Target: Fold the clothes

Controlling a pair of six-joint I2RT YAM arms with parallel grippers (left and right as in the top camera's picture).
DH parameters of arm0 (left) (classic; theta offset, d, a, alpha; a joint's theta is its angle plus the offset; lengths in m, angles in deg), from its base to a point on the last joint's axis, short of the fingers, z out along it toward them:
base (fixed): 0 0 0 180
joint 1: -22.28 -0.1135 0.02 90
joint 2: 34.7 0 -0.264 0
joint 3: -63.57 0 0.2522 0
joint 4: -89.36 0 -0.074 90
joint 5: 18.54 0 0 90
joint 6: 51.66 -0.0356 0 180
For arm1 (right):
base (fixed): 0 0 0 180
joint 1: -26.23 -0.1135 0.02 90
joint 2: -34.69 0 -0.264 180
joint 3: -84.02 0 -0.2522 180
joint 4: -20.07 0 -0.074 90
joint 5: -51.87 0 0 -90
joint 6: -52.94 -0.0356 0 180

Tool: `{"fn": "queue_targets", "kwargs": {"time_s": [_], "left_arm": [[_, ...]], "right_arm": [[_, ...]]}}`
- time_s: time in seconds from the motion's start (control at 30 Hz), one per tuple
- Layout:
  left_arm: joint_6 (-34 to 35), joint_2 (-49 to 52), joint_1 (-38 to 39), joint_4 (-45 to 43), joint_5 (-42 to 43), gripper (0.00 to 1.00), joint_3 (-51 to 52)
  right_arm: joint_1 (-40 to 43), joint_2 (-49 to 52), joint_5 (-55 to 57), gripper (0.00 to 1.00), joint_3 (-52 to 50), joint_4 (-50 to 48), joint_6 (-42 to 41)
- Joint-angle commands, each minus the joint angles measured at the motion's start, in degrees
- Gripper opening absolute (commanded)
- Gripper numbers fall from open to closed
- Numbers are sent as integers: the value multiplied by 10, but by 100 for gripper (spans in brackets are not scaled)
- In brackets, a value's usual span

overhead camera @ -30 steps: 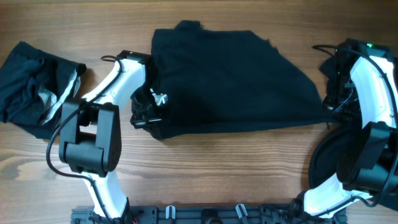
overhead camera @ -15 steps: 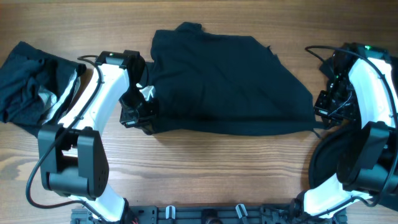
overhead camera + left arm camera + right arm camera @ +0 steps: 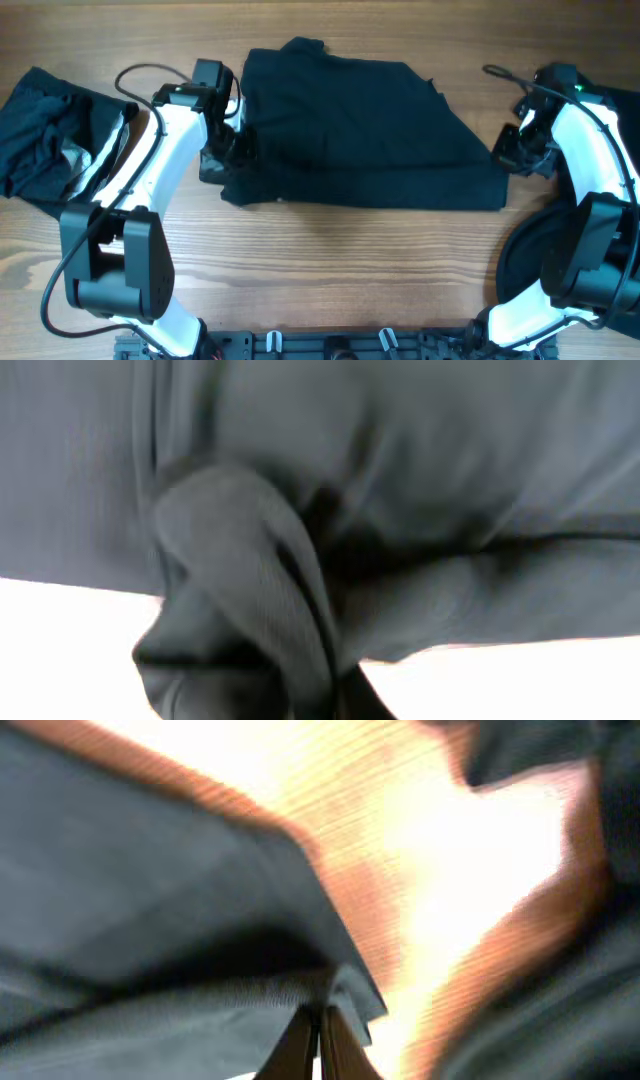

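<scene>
A black garment (image 3: pixel 360 130) lies spread across the middle of the wooden table, with a fold along its near edge. My left gripper (image 3: pixel 222 160) is at its left edge, shut on a bunch of the black cloth (image 3: pixel 250 590) that fills the left wrist view. My right gripper (image 3: pixel 503 155) is at the garment's right end, its fingertips (image 3: pixel 298 1045) pressed together on the cloth's corner (image 3: pixel 350 995). The lifted edge is carried back over the garment's lower part.
A crumpled dark garment with a light lining (image 3: pixel 55 135) lies at the far left. Another dark pile (image 3: pixel 540 260) sits at the right front, under the right arm. A rail with clips (image 3: pixel 330 345) runs along the near edge.
Both grippers have moved away from the near edge toward the far side, carrying the garment's lower edge up and over. The garment now looks narrower front to back.
</scene>
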Motion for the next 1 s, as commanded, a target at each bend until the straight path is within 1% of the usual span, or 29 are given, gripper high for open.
{"fn": "queue_targets", "kwargs": {"time_s": [0.0, 0.07, 0.13, 0.23, 0.27, 0.3, 0.33, 0.37, 0.4, 0.47, 0.5, 0.53, 0.57, 0.63, 0.67, 0.7, 0.77, 0.93, 0.97], "left_arm": [[15, -6, -2, -78, -7, 12, -2], [28, 2, -1, -125, -7, 12, -2], [30, 15, -1, -151, -7, 12, -2], [30, 34, -1, -177, -7, 11, -2], [30, 36, -1, -170, 3, 11, -2], [30, 36, -1, -148, 13, 19, -2], [30, 36, -1, -121, 15, 39, -2], [30, 36, -1, -94, 14, 46, -2], [29, 36, -1, -72, 9, 49, -2], [29, 36, -1, -71, 7, 56, -2], [29, 36, -1, -72, 7, 57, -2], [29, 37, -1, -70, 7, 54, -2], [29, 38, -1, -64, 7, 47, -2], [29, 52, 4, -63, 3, 30, 0], [29, 64, 10, -73, -1, 11, 2], [29, 73, 14, -82, -3, 4, 3], [23, 75, 18, -112, -16, 4, 0], [-6, 59, 16, -140, -23, 4, -94], [-6, 59, 17, -153, -23, 4, -97]], "right_arm": [[-2, -11, -71, 4, 0, -65, 39], [-2, -2, -70, 4, 0, -85, 27], [-2, 9, -73, 4, 0, -104, 24], [-2, 26, -72, 4, 0, -128, 26], [-2, 31, -73, 4, 0, -128, 26], [-2, 33, -73, 4, 0, -126, 26], [-2, 33, -72, 4, 0, -123, 26], [-2, 33, -72, 5, 0, -122, 26], [-2, 33, -72, 5, 0, -121, 26], [-2, 33, -72, 5, 0, -117, 26], [-2, 33, -72, 5, 0, -116, 26], [-2, 33, -72, 5, 0, -114, 26], [-2, 33, -72, 5, 0, -111, 26], [-2, 33, -72, 4, 0, -107, 26], [-2, 33, -72, 4, 0, -107, 26], [-2, 33, -72, 4, 0, -107, 26], [-2, 33, -72, 4, 0, -105, 26], [-2, 33, -72, 4, 0, -106, 26], [-2, 33, -72, 4, 0, -106, 26]]}}
